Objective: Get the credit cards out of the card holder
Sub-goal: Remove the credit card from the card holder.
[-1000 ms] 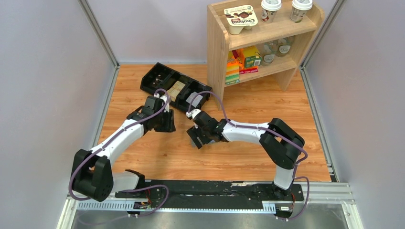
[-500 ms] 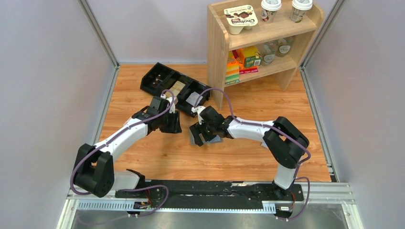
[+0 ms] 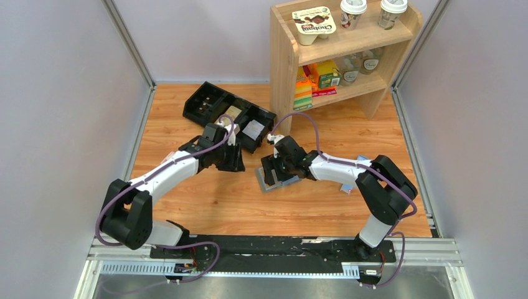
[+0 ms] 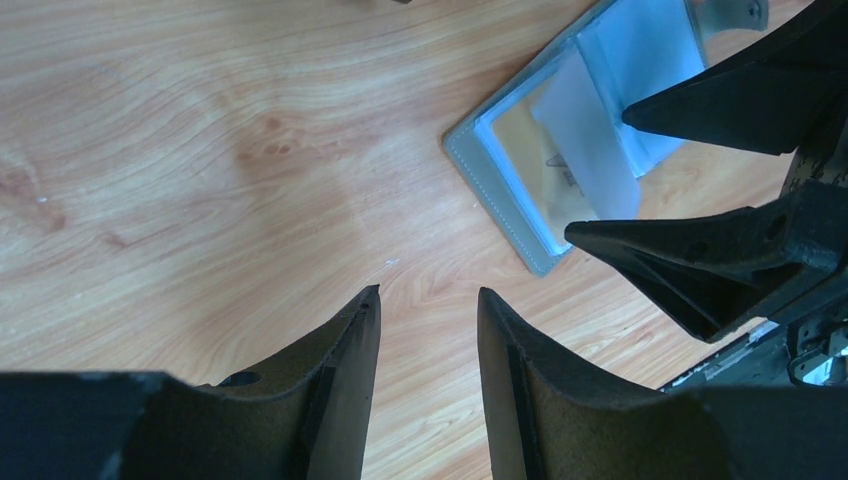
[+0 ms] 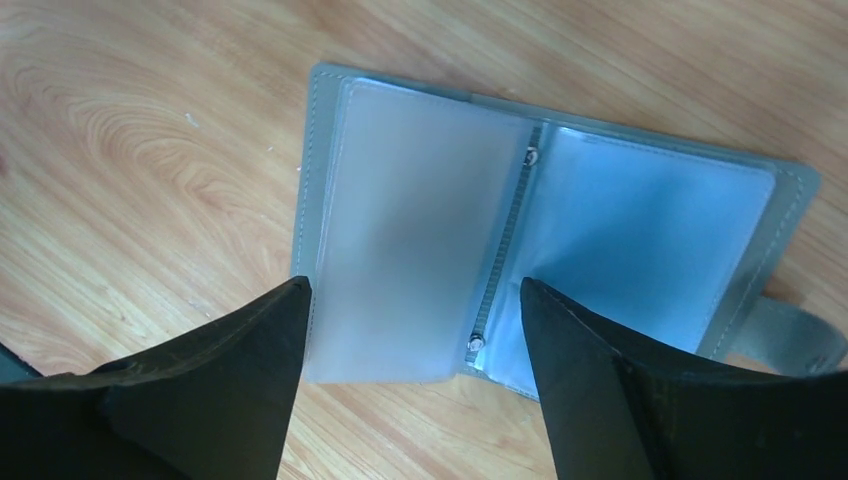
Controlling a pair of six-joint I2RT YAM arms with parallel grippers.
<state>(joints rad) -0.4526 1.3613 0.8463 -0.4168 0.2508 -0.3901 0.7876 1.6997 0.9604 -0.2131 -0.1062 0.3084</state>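
Right claw shifted, frosted rectangular card holder

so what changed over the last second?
Both arms swung right. The right gripper now hangs open over the card holder, which lies spread open on the table and shows more than before. The left gripper followed alongside, open and empty. Nothing grasped or released. Black tray and shelf stayed put.

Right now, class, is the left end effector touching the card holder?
Apart. The left wrist view shows a strip of bare table between the left end effector and the card holder, at its nearest edge.
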